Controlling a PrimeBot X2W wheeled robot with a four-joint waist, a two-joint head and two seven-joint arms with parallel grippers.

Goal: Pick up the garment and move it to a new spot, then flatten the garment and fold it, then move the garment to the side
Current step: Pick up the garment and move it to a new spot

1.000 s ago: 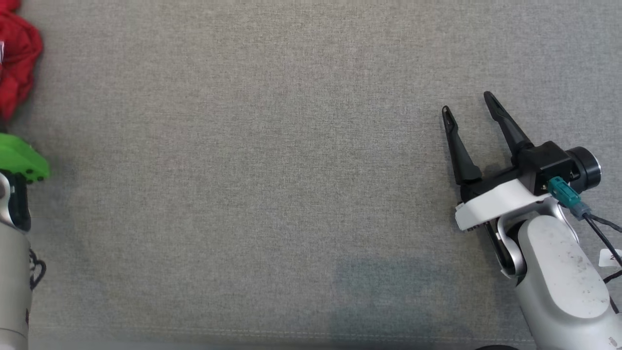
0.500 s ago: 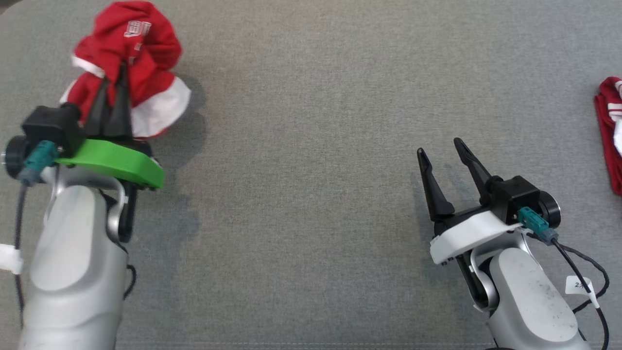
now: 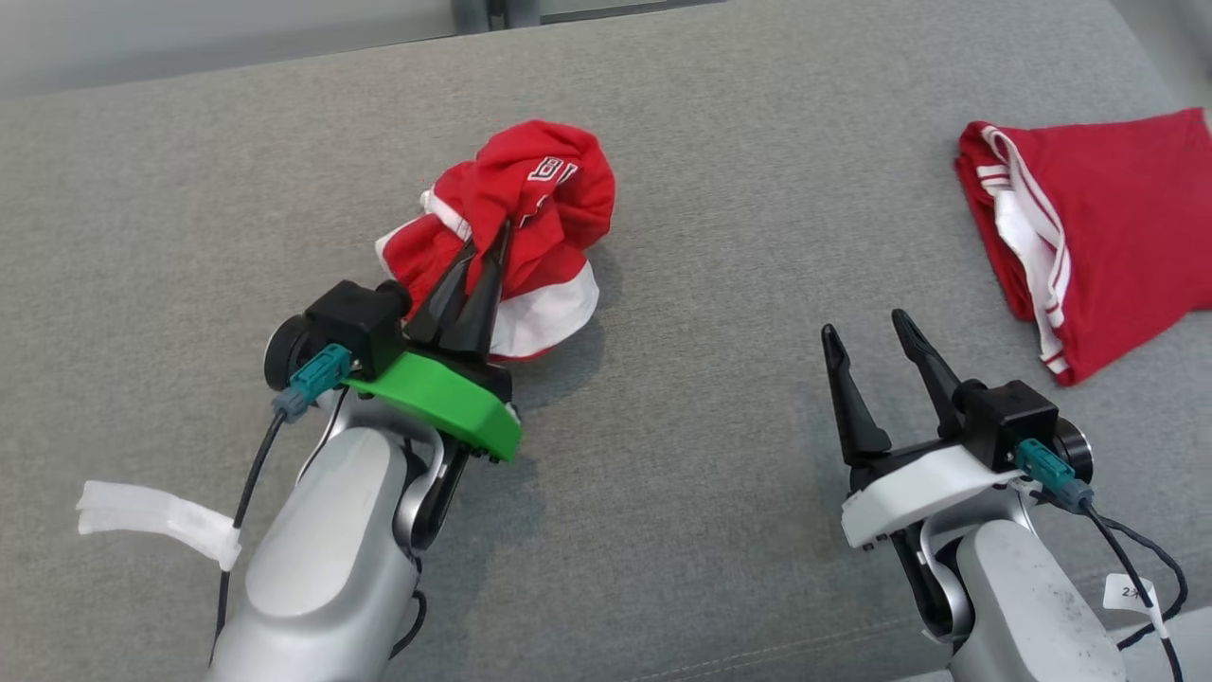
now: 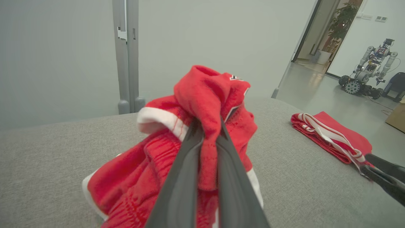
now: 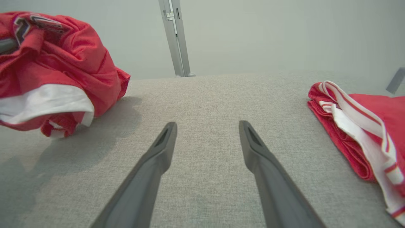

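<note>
The garment (image 3: pixel 530 204) is a crumpled red piece with white trim and lettering, bunched over the grey cushioned surface (image 3: pixel 720 313) left of centre. My left gripper (image 3: pixel 497 232) is shut on a fold of it from the near side. In the left wrist view the fingers (image 4: pixel 186 158) pinch a red fold of the garment (image 4: pixel 205 91). My right gripper (image 3: pixel 864 324) stands open over bare fabric at the lower right, nothing between its fingers. The right wrist view has the garment (image 5: pixel 57 63) at its upper left, casting a shadow, and my right gripper (image 5: pixel 207 125) open.
A second red garment with white stripes (image 3: pixel 1108 218) lies folded at the far right, close to my right gripper. The surface's far edge (image 3: pixel 284 66) meets a pale wall with a grey post (image 4: pixel 125 57). Another wheeled robot (image 4: pixel 370 72) stands far off beside a doorway.
The head camera has swung, shifting the whole picture. My left gripper, still shut on the garment, has come much closer to the right gripper. The right gripper stays open.
</note>
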